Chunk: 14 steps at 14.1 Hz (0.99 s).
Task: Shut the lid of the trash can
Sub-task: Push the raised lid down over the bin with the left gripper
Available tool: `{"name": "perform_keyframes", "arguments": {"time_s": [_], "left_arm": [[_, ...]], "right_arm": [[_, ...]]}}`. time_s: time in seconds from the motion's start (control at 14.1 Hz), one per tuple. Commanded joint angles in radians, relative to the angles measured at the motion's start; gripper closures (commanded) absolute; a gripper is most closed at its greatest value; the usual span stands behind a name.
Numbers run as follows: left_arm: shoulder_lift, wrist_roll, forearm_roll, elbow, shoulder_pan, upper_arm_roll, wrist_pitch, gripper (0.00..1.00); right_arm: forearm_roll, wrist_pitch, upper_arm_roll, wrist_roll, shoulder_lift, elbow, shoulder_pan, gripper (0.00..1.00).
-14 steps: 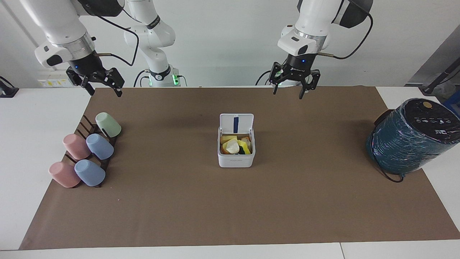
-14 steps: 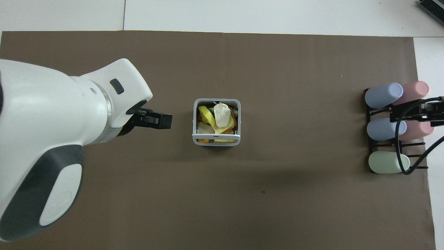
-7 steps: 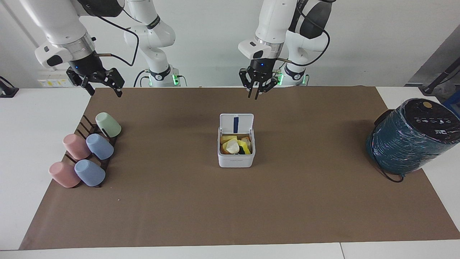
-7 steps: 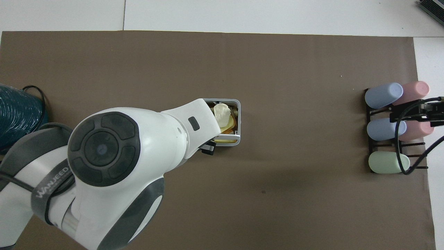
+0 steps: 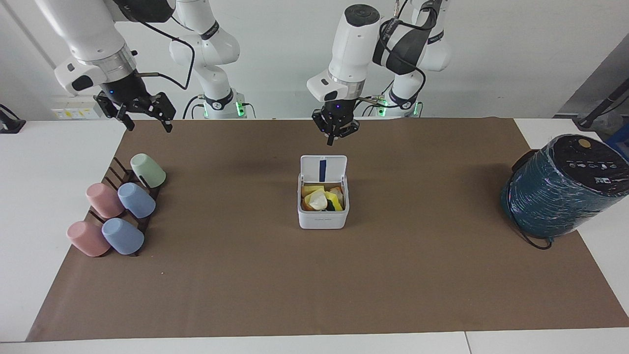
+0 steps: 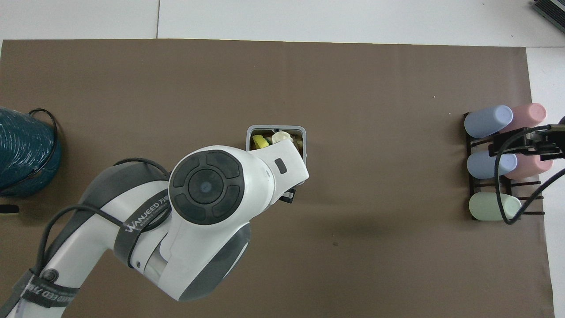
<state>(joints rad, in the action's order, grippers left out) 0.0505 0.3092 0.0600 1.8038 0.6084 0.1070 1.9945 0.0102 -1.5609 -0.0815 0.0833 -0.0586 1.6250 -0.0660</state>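
The small white trash can (image 5: pixel 323 216) stands in the middle of the brown mat, full of yellow and orange scraps. Its lid (image 5: pixel 323 169) stands upright on the side nearer the robots, with the blue strip showing. My left gripper (image 5: pixel 335 139) hangs in the air over the mat just at the robots' side of the lid, above its top edge and apart from it. In the overhead view the left arm (image 6: pixel 207 190) covers the lid and most of the trash can, and only the can's grey rim (image 6: pixel 276 128) and some scraps show. My right gripper (image 5: pixel 146 125) is open and waits above the cup rack.
A dark rack with several pastel cups (image 5: pixel 120 206) sits at the right arm's end and also shows in the overhead view (image 6: pixel 490 163). A large teal-wrapped cylinder (image 5: pixel 560 191) with a cable stands at the left arm's end. The brown mat (image 5: pixel 314 295) covers the table.
The left arm has swung a short way closer to the trash can, turning its wrist, and its gripper has come down over the mat by the lid. The right gripper has barely moved.
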Motion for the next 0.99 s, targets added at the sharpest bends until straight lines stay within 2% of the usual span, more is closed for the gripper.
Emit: {"name": "perform_keyframes", "arguments": {"time_s": [0.0, 0.21, 0.64, 0.92], "left_arm": [[-0.009, 0.010, 0.007, 0.060, 0.021, -0.016, 0.049, 1.00], [0.011, 0.010, 0.006, 0.063, 0.034, -0.018, 0.058, 1.00], [0.057, 0.002, 0.006, 0.049, -0.005, -0.023, 0.211, 1.00], [0.123, -0.004, 0.001, -0.026, -0.061, -0.023, 0.283, 1.00]], "right_arm": [[0.002, 0.012, 0.000, -0.017, -0.023, 0.019, 0.008, 0.00], [0.002, 0.012, 0.002, -0.017, -0.023, 0.019, 0.005, 0.00], [0.002, 0.012, 0.002, -0.017, -0.023, 0.019, 0.005, 0.00], [0.002, 0.012, 0.002, -0.017, -0.023, 0.019, 0.005, 0.00]]}}
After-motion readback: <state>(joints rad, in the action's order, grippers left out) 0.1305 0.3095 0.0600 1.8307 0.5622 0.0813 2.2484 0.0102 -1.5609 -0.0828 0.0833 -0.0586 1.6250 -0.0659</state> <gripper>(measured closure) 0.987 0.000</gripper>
